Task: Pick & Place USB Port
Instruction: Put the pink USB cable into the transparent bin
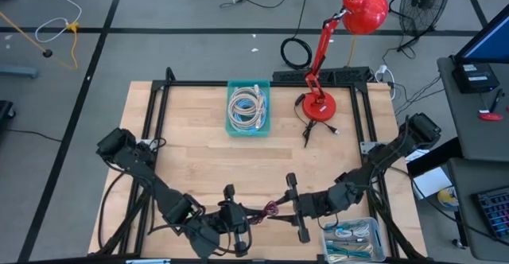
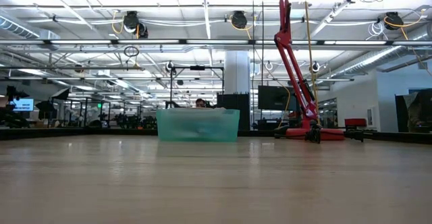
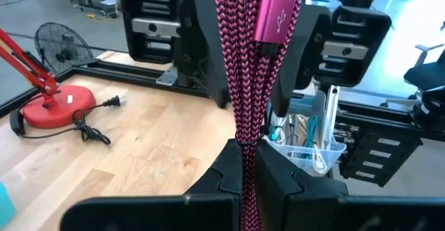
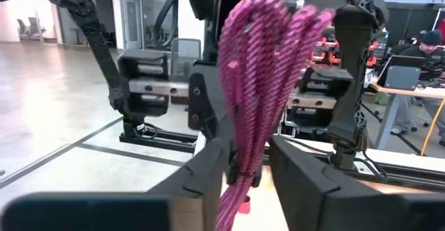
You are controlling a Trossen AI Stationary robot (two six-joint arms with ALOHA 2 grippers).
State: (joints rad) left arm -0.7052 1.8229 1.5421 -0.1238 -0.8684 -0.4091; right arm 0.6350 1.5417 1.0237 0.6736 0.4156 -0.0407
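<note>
High view: both arms meet at the near edge of the wood-plank worktop (image 1: 207, 161), a pink braided USB cable (image 1: 269, 210) strung between left claw (image 1: 238, 214) and right claw (image 1: 293, 208), held off the surface. Low view shows neither arm nor cable, only the worktop surface, a translucent teal bin (image 2: 198, 125) and the red desk lamp (image 2: 300, 82) w/ room behind.

Left wrist view: left claw (image 3: 249, 165) pinched tight on the bundled cable (image 3: 243, 64); woven pink/dark sheath, glossy pink USB plug (image 3: 272, 15) w/ USB trident logo on it, metal tip partly cut off. Right claw's fingers (image 3: 198, 43) flank the bundle further along.

Right wrist view: right claw (image 4: 250, 165) set narrow round the looped strands (image 4: 264, 71), fingers at both sides; can't tell if they actually press.

The high view shows the teal bin (image 1: 248, 107) holding coiled white cables (image 1: 246, 105), round lamp base beside it, and a clear tray (image 1: 354, 240) of cables near the right arm. No other writing legible.
</note>
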